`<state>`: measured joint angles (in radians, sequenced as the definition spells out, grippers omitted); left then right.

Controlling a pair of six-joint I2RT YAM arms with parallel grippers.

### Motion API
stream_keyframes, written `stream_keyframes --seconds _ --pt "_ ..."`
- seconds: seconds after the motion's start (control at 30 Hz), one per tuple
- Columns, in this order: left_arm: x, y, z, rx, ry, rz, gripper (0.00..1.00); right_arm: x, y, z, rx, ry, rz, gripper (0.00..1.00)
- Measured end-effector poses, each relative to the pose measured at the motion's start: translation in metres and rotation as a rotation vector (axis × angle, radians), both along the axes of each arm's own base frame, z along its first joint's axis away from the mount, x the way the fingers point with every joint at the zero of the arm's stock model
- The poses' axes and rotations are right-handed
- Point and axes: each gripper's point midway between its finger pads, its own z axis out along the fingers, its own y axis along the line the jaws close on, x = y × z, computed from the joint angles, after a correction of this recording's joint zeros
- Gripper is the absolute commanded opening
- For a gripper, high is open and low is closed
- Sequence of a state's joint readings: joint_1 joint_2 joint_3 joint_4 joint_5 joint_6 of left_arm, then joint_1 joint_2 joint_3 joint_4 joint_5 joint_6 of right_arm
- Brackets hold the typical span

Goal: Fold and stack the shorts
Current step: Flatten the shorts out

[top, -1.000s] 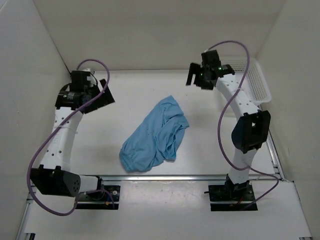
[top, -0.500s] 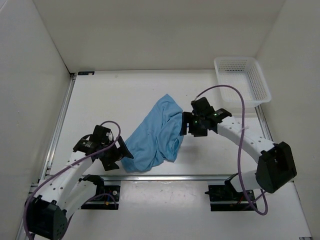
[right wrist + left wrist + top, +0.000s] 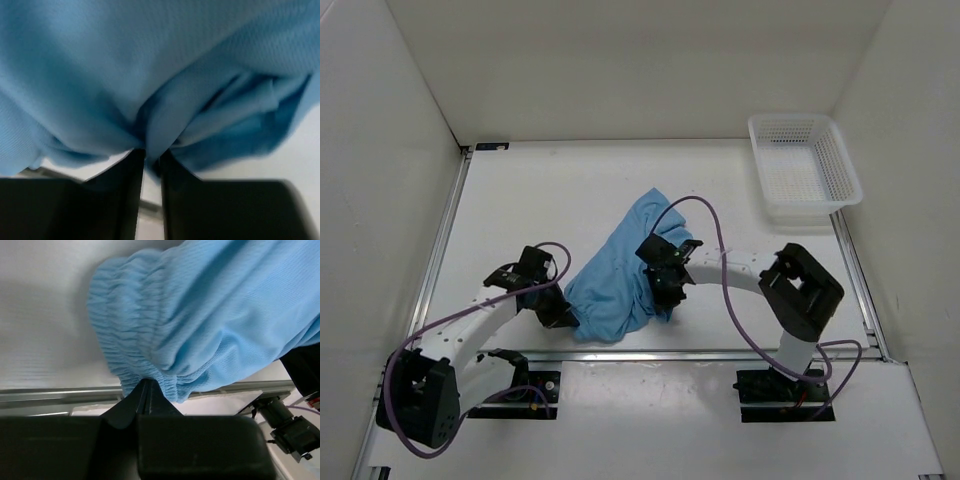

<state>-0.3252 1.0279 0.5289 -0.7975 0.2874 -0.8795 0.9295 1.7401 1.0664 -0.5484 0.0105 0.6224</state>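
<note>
Since the left fingers (image 3: 131,409) clamp only the very edge of the gathered waistband, a lift could tug the thin cloth free; the right fingers (image 3: 125,190), nearly together on a small fold near the middle, may catch one layer alone and leave the shorts (image 3: 615,275) bunched. They lie crumpled on the worktop (image 3: 520,210), toward its near edge. A white mesh basket (image 3: 805,165) sits well apart at the far right corner, blocking nothing

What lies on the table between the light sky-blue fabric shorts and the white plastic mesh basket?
Bare white table only, from shorts to basket, in the top external view; a purple cable arches above it.
</note>
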Motion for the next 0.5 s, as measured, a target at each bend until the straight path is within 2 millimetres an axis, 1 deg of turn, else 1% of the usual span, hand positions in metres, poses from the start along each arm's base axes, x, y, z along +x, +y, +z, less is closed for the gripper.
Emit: stream_keyframes --seconds 0.03,0.07,0.13,0.17,0.2,0.27,0.3,0.33,0.37,0.43,0.47,0.5 --pt "0.004 0.0 0.001 0.008 -0.003 -0.005 0.1 0.002 0.0 -0.004 -0.019 0.004 -0.001 0.0" --pt "0.01 -0.001 0.004 0.015 -0.008 -0.011 0.1 0.005 0.0 -0.004 -0.026 0.001 -0.005 0.0" --pt "0.027 -0.002 0.017 0.036 -0.036 -0.024 0.1 0.019 0.001 0.005 -0.043 -0.045 -0.008 0.0" --pt "0.043 -0.003 0.029 0.045 -0.076 -0.029 0.1 0.027 0.002 0.012 -0.046 -0.07 -0.008 0.0" --pt "0.055 -0.004 0.04 0.054 -0.106 -0.032 0.1 0.039 0.005 0.023 -0.047 -0.111 -0.003 0.0" --pt "0.093 -0.006 0.078 0.073 -0.202 -0.03 0.1 0.068 0.011 0.052 -0.033 -0.19 -0.005 0.0" --pt "0.115 -0.005 0.101 0.083 -0.262 -0.026 0.1 0.087 0.014 0.073 -0.012 -0.237 -0.01 0.0" --pt "0.137 -0.005 0.127 0.094 -0.315 -0.02 0.1 0.11 0.015 0.099 0.015 -0.295 -0.025 0.0" --pt "0.162 -0.005 0.157 0.105 -0.379 -0.014 0.1 0.134 0.015 0.129 0.046 -0.353 -0.047 0.0" --pt "0.21 -0.005 0.222 0.119 -0.544 0.009 0.1 0.184 0.007 0.198 0.13 -0.494 -0.108 0.0" --pt "0.226 -0.005 0.25 0.121 -0.61 0.02 0.1 0.204 -0.001 0.232 0.17 -0.567 -0.139 0.0" --pt "0.236 -0.004 0.274 0.122 -0.676 0.027 0.1 0.22 -0.014 0.262 0.198 -0.637 -0.172 0.0"
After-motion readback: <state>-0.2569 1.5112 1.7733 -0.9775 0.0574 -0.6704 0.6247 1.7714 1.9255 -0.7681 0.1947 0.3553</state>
